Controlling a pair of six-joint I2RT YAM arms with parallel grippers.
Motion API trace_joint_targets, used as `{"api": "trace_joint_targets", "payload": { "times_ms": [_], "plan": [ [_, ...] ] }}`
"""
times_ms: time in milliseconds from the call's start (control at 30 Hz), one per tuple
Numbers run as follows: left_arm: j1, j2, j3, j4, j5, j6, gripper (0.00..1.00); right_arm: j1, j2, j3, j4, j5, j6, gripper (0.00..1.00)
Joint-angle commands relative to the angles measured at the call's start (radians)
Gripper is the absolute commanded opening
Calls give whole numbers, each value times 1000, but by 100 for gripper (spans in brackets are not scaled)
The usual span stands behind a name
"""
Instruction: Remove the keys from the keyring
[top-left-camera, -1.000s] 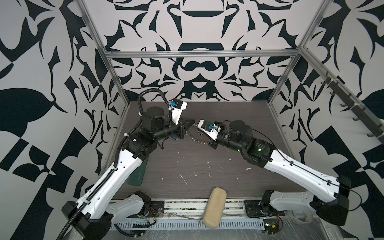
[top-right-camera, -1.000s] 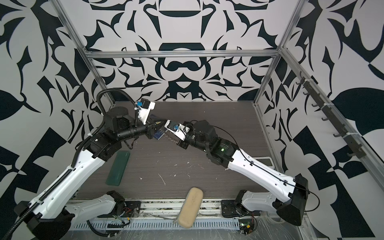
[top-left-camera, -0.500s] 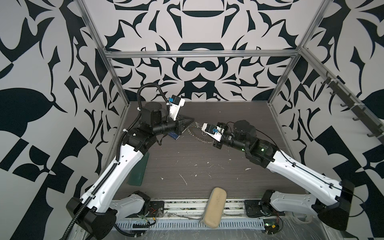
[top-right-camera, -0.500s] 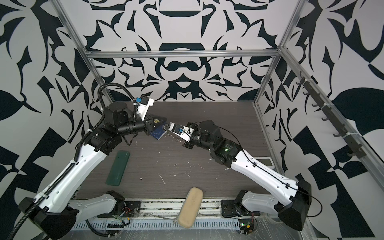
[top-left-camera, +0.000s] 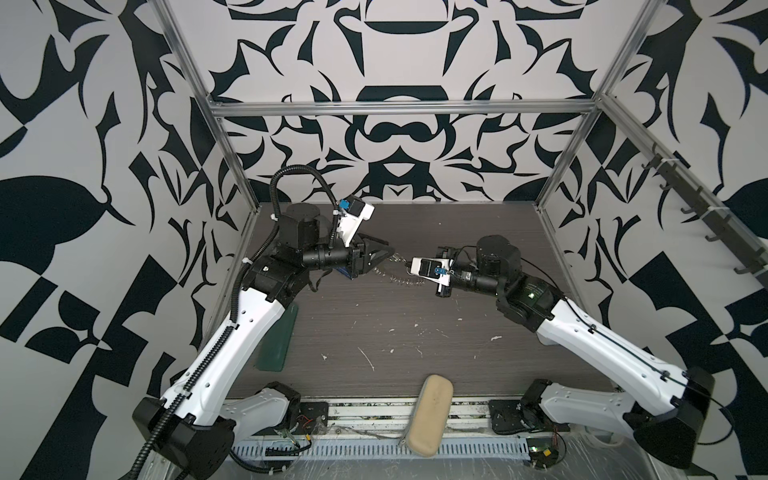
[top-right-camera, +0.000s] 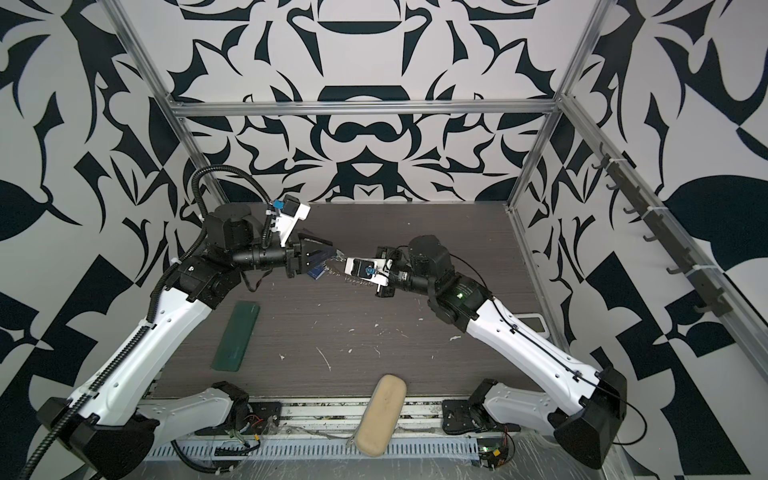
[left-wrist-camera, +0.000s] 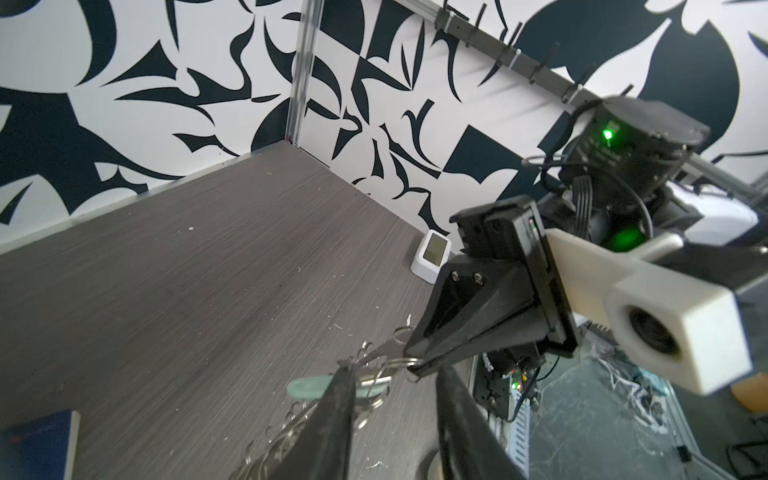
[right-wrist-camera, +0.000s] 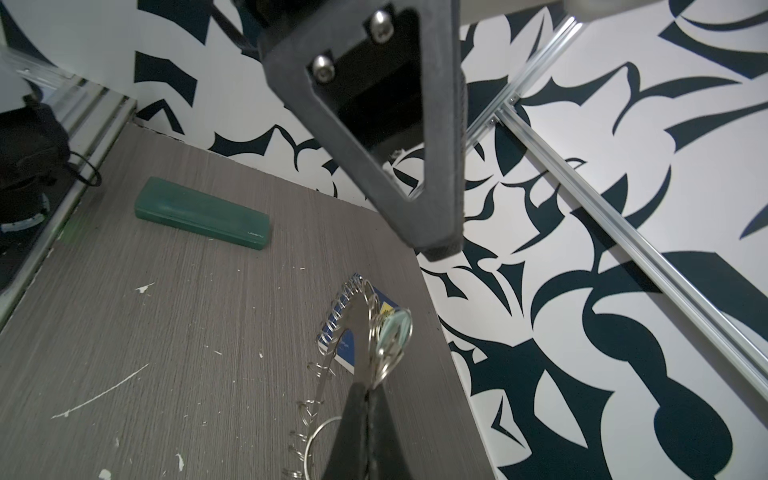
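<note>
The keyring (right-wrist-camera: 360, 353) is a flat grey metal ring edged with small wire split rings. It hangs above the table in both top views (top-left-camera: 397, 277) (top-right-camera: 353, 279). My right gripper (right-wrist-camera: 368, 387) is shut on its rim. A silver key (left-wrist-camera: 376, 379) with a mint-green oval tag (left-wrist-camera: 305, 388) (right-wrist-camera: 395, 332) hangs from the rim close to that grip. My left gripper (left-wrist-camera: 392, 370) is open, its tips at the key and facing the right gripper (left-wrist-camera: 415, 369). The tag runs behind one left finger (left-wrist-camera: 336, 415). Nothing is pinched between the left jaws.
A blue book or box lies on the table under my left gripper. A dark green case (top-left-camera: 277, 336) (top-right-camera: 236, 332) lies at the left and a beige pouch (top-left-camera: 428, 419) at the front edge. A small white device (left-wrist-camera: 432, 255) stands by the right wall.
My left gripper has gone from shut to open. The right gripper has shifted slightly to the right and nearer, still shut on the keyring.
</note>
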Motion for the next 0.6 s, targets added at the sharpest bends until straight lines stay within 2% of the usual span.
{"api": "trace_joint_targets", "payload": {
  "times_ms": [0, 100, 567],
  "plan": [
    [3, 7, 43, -139, 62, 191, 37, -9, -20, 27, 9, -105, -91, 0],
    [3, 40, 87, -214, 82, 243, 37, -10, -12, 42, -23, -126, -112, 0],
    [-18, 98, 102, -264, 141, 233, 39, -9, 15, 75, -57, -158, -135, 0]
  ]
}}
